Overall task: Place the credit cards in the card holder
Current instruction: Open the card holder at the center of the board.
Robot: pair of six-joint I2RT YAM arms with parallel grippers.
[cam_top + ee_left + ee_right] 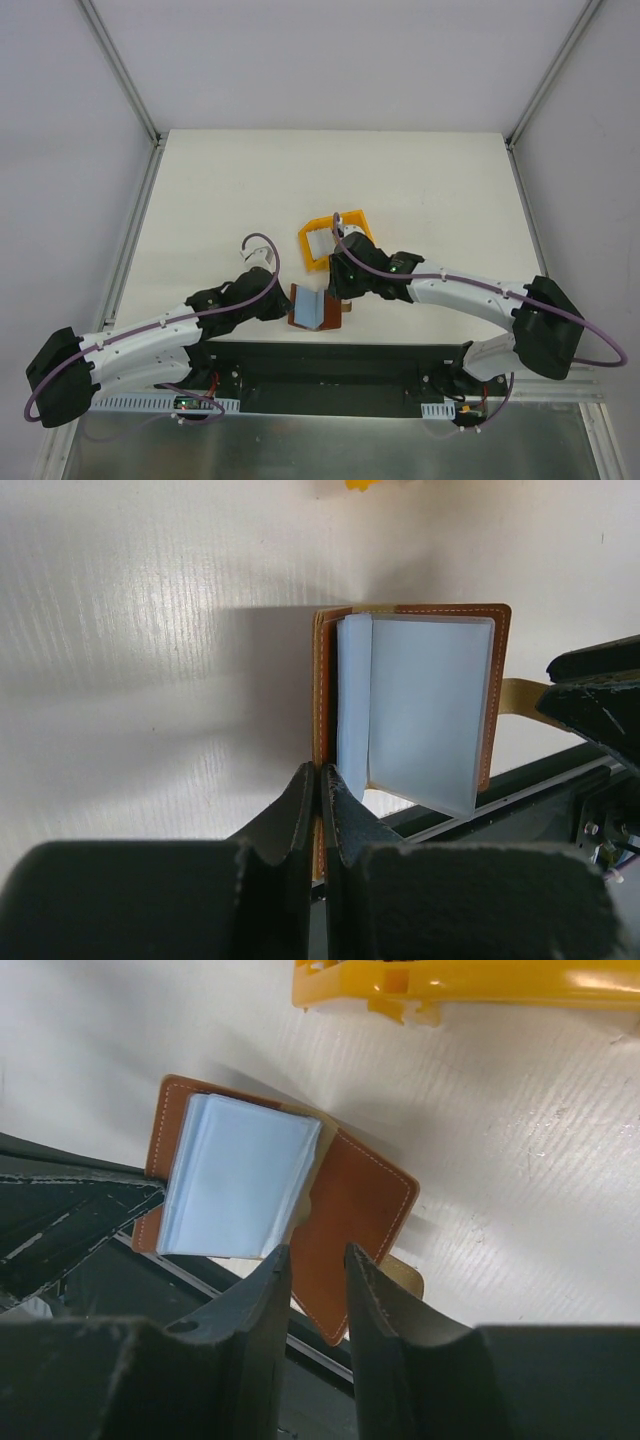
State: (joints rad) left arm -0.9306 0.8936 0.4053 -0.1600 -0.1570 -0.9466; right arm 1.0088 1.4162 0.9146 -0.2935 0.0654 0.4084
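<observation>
The card holder (309,306) is a brown leather wallet lying open at the table's near edge, its pale grey-blue sleeves (430,700) fanned upward. My left gripper (321,777) is shut on the edge of its left brown flap, holding that flap upright. My right gripper (318,1258) hovers open just over the right brown flap (365,1210), and nothing is pinched between its fingers. A tan snap tab (520,695) sticks out on the right. A pale flat piece, apparently the credit cards (318,243), lies in the yellow bin (352,222).
The yellow bin (470,985) stands just behind the wallet. The near table edge and a black rail (520,790) run directly under the wallet's front. Both arms (450,290) crowd the front middle. Metal frame posts (135,230) border the table.
</observation>
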